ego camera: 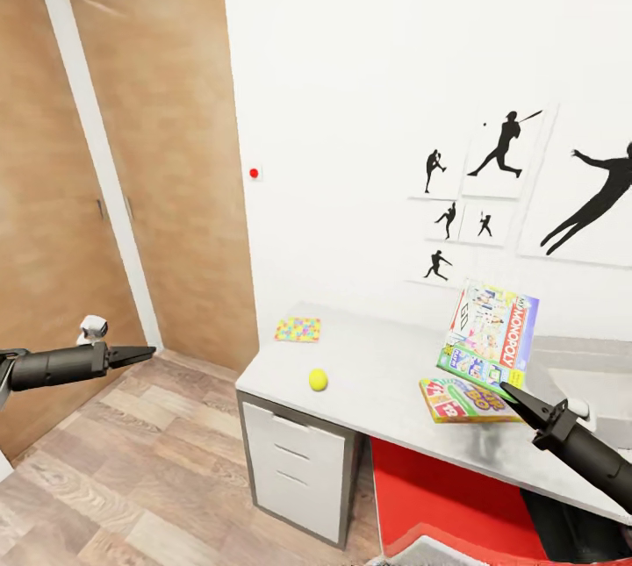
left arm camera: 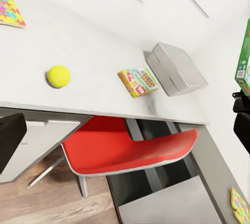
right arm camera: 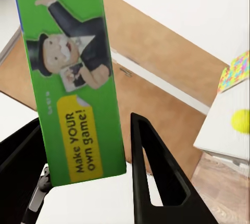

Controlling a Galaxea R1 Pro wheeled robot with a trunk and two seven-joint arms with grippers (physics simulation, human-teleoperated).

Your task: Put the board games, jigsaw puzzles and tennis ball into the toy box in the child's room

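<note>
**Child's room corner**

White wall (ego camera: pixel 351 66) hung with black baseball-player silhouette prints (ego camera: pixel 500 145). Tall wooden wardrobe doors (ego camera: pixel 167 154) at left. Wood-plank floor (ego camera: pixel 132 478). Pale grey surface (ego camera: pixel 377 373) over white drawers (ego camera: pixel 298 461); red chair (left arm camera: pixel 130 148) tucked beneath.

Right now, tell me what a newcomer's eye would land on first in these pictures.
First the Monopoly box, held tilted above the table at the right end effector, its green edge between the fingers in the right wrist view. Next the yellow tennis ball near the table's front edge, and the red chair tucked under it. The black baseball silhouettes on the wall stand out too.
</note>
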